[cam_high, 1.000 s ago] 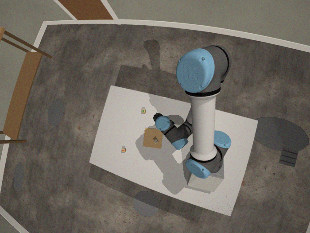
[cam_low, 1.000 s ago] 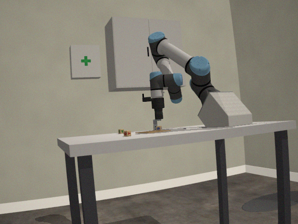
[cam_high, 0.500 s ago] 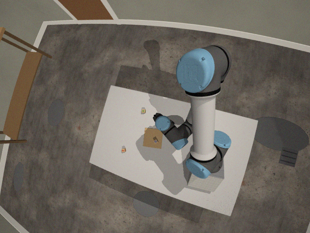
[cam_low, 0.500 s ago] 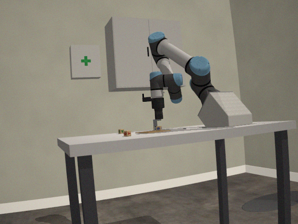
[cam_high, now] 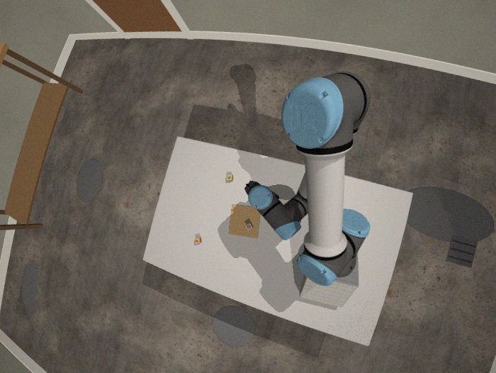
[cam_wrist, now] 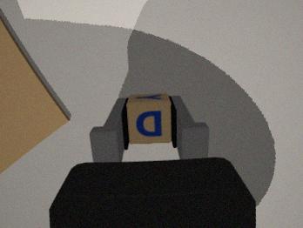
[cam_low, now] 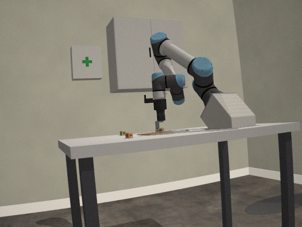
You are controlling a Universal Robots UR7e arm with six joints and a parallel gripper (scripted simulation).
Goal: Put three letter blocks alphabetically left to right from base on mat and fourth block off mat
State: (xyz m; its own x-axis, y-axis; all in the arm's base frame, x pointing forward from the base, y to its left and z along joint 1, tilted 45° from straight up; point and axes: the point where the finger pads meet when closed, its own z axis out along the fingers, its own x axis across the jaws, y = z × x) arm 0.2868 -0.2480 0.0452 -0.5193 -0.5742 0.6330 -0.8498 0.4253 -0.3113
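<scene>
Pale worktop (cam_high: pixel 192 180) (cam_low: pixel 97 143) (cam_wrist: pixel 244 26) carries everything; we hold the D block (cam_wrist: pixel 149 122) between the narrowed fingers of our end effector (cam_low: pixel 157 130) (cam_wrist: pixel 149 112), off the mat (cam_high: pixel 237 230) (cam_low: pixel 146 133) (cam_wrist: pixel 22 109). One block (cam_high: pixel 249 226) (cam_low: pixel 161 130) rests on it; green-marked (cam_high: pixel 229 176) (cam_low: pixel 122 133) and red-marked blocks (cam_high: pixel 197 240) (cam_low: pixel 129 135) lie toward the short edge opposite our base.

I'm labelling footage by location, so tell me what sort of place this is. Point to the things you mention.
Probably a workshop or lab room: a robot arm (cam_high: pixel 325 200) (cam_low: pixel 179 52) stands mounted on a white table (cam_high: pixel 192 168) (cam_low: pixel 97 143), a two-door wall cabinet (cam_low: pixel 134 53) hangs behind it, and beside that is a white box with a green cross (cam_low: pixel 87 61), likely first aid.
</scene>
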